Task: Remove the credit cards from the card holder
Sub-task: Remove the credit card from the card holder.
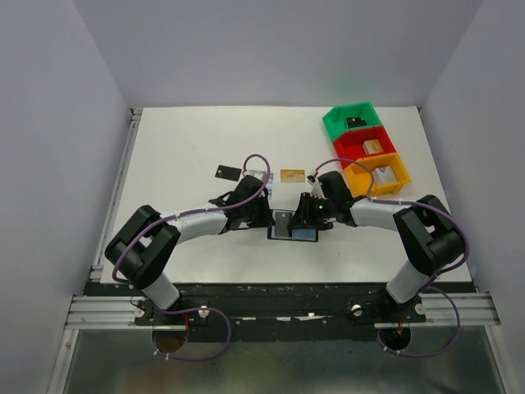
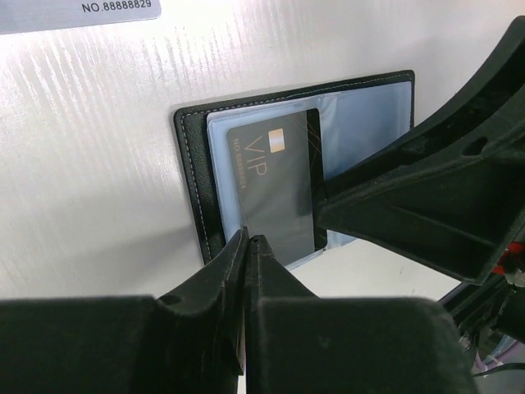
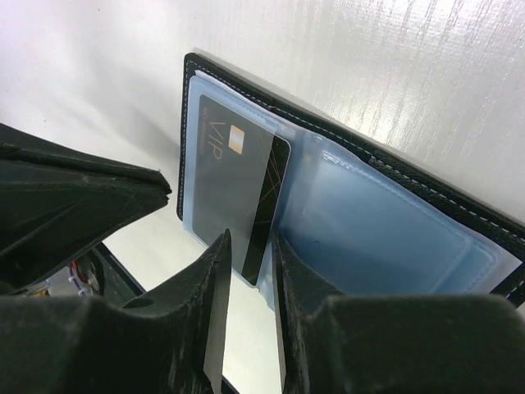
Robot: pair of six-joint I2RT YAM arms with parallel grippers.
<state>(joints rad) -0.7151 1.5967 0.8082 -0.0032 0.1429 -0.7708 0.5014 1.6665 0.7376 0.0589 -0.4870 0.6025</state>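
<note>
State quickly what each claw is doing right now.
Left claw: shut, at the card holder's edge.
Right claw: slightly open over the black card.

Four cards are in view: one black card [image 1: 227, 172], one silver card [image 2: 74, 10] and one gold card [image 1: 292, 175] on the tabletop [image 1: 180, 148], and one dark card [image 2: 271, 185] in the single holder [image 2: 193, 172]. There are three bins, one green bin [image 1: 329, 125], one red bin [image 1: 340, 148] and one orange bin [image 1: 354, 174], and three small items, one per bin.
</note>
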